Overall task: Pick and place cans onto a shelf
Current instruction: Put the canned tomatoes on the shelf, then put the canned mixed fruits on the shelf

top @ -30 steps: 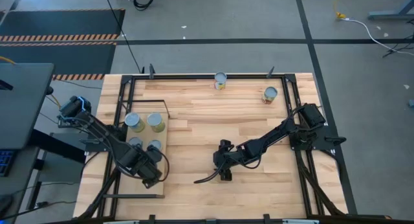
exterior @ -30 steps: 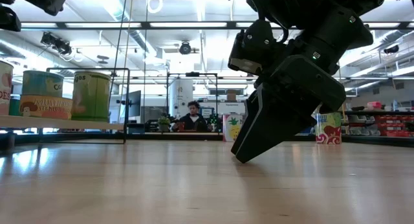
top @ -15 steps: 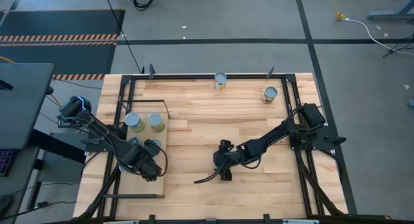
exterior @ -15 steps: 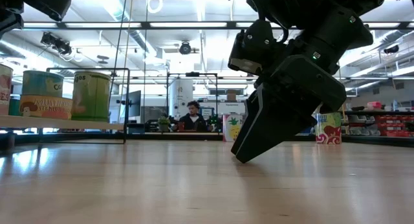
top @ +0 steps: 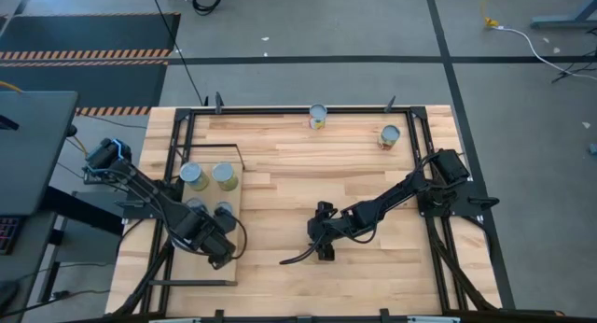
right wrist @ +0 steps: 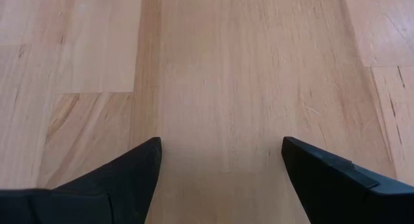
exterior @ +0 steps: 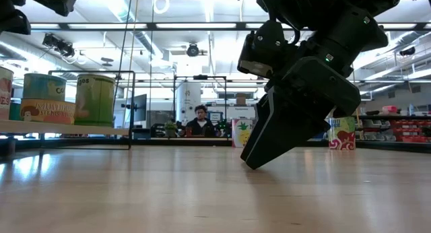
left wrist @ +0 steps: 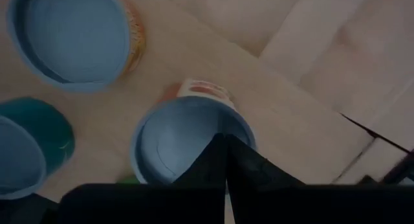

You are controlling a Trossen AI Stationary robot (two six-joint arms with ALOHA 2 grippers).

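Note:
Several cans stand upright on the shelf (top: 191, 272), a pale board at the table's left: two at its far end (top: 193, 175) (top: 224, 175), two nearer (top: 194, 205) (top: 224, 211). My left gripper (left wrist: 225, 146) hangs shut above the shelf, pointing down over a pale-blue-topped can (left wrist: 174, 140); nothing sits between its fingers. Near the table's centre my right gripper (right wrist: 220, 153) stands open, slanting down just above the bare wood. Two more cans (top: 317, 116) (top: 389, 135) stand by the far edge.
A thin black frame (top: 238, 155) rises around the shelf's far end. Black rails (top: 415, 127) run along the table's sides and far edge. Bare planks lie between the shelf and my right gripper. A person sits in the room far behind the table.

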